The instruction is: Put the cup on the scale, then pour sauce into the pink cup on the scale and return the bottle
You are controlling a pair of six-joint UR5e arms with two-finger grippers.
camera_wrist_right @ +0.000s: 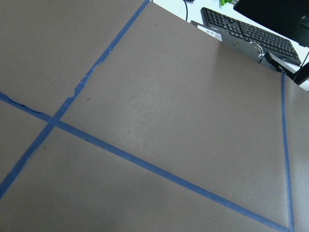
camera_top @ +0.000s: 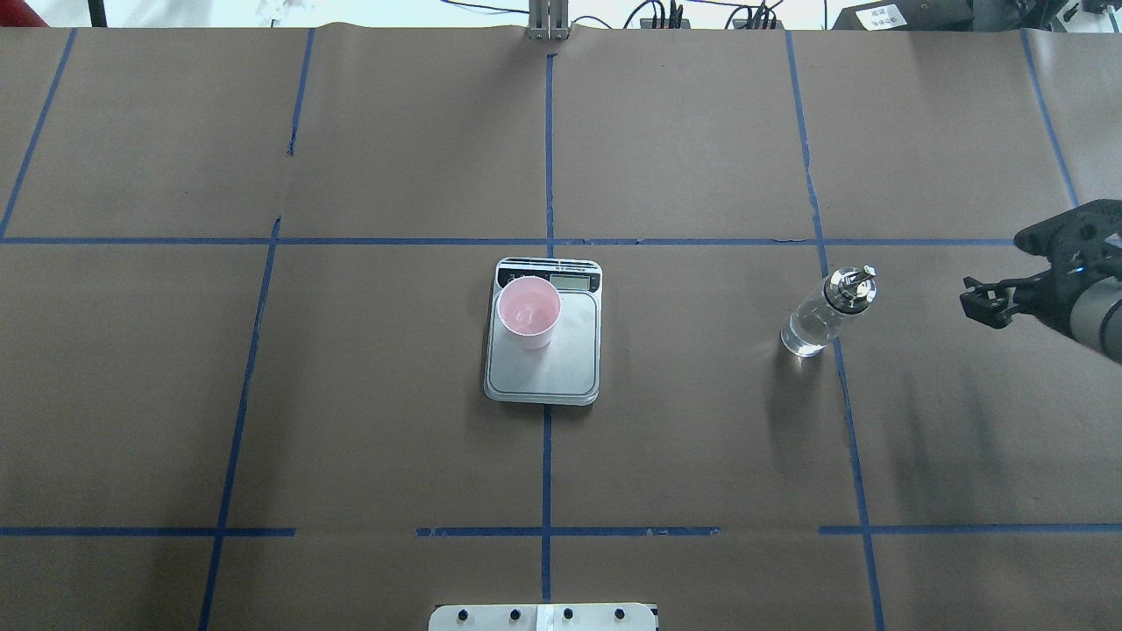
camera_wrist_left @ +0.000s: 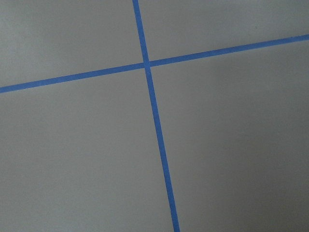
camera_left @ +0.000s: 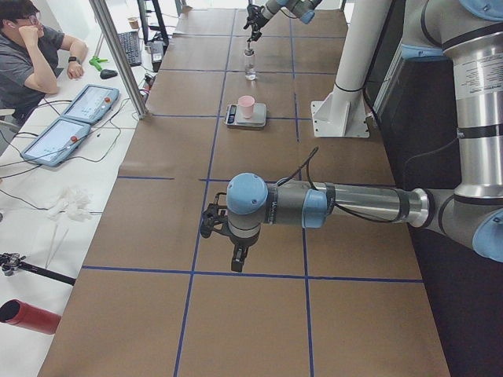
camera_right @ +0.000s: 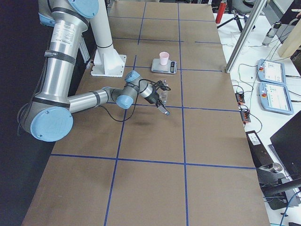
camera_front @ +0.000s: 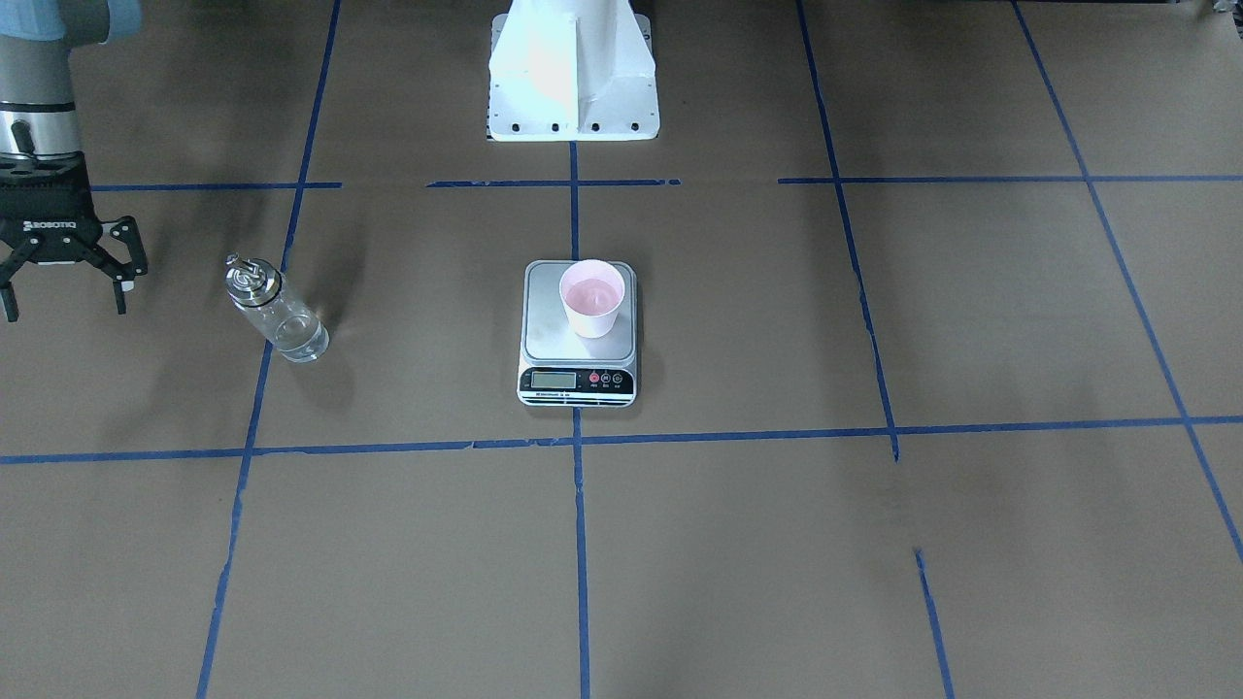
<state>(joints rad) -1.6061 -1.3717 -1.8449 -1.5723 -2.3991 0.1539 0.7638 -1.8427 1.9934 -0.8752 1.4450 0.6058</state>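
The pink cup (camera_front: pixel 591 296) stands upright on the scale (camera_front: pixel 550 330), near the middle of the platform; both also show in the overhead view, cup (camera_top: pixel 529 312) and scale (camera_top: pixel 561 368). The clear bottle (camera_front: pixel 279 313) with its silver spout cap stands upright on the table, apart from the scale, also in the overhead view (camera_top: pixel 820 315). My right gripper (camera_front: pixel 65 303) is open and empty, beside the bottle with a clear gap; it also shows in the overhead view (camera_top: pixel 995 270). My left gripper (camera_left: pixel 229 245) hangs over bare table far from the scale; it is open and empty.
The white robot pedestal (camera_front: pixel 573 78) stands behind the scale. Blue tape lines grid the brown table cover. An operator (camera_left: pixel 31 55) sits by two tablets (camera_left: pixel 78 118) on a side table. A red bottle (camera_left: pixel 30 316) lies there too.
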